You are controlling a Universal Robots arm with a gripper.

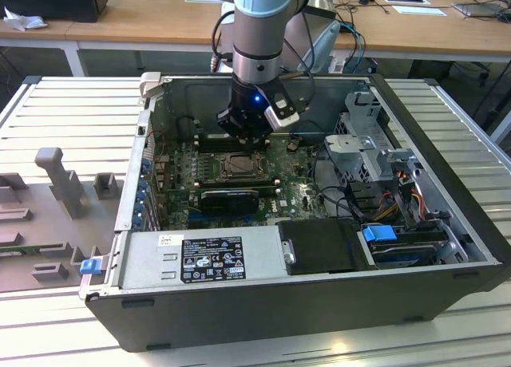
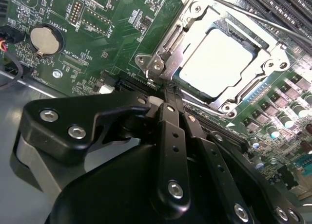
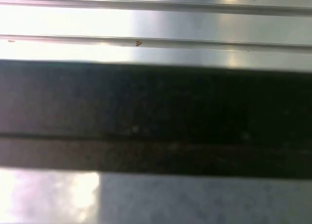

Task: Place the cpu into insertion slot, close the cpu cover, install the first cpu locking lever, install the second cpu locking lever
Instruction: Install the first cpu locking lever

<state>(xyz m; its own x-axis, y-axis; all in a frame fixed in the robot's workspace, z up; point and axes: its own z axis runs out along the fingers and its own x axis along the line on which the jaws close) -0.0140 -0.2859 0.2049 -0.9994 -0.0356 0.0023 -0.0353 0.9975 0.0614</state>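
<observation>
Your gripper (image 2: 168, 95) has its two black fingers (image 2: 171, 136) drawn together into a narrow wedge with nothing between them; the tips meet just at the near edge of the socket hardware, by the hinge end of the frame. From there the work lies straight ahead of the tips: the cpu (image 2: 220, 63), a pale square, sits flat inside the insertion slot (image 2: 265, 48), and the cpu cover (image 2: 178, 44) lies down around it, its cut-out framing the chip.

A thin wire locking lever (image 2: 253, 17) runs along the far side of the socket, its long axis crossing the line of your fingers at a slant. You cannot tell from here whether it is latched. Nor can you tell whether the tips touch the frame or hover just above it.

In the exterior view, the arm stands upright over the motherboard (image 1: 291, 187) inside the open computer case (image 1: 471, 223), the gripper just beyond the socket, near the black memory slots (image 1: 215, 138).
</observation>
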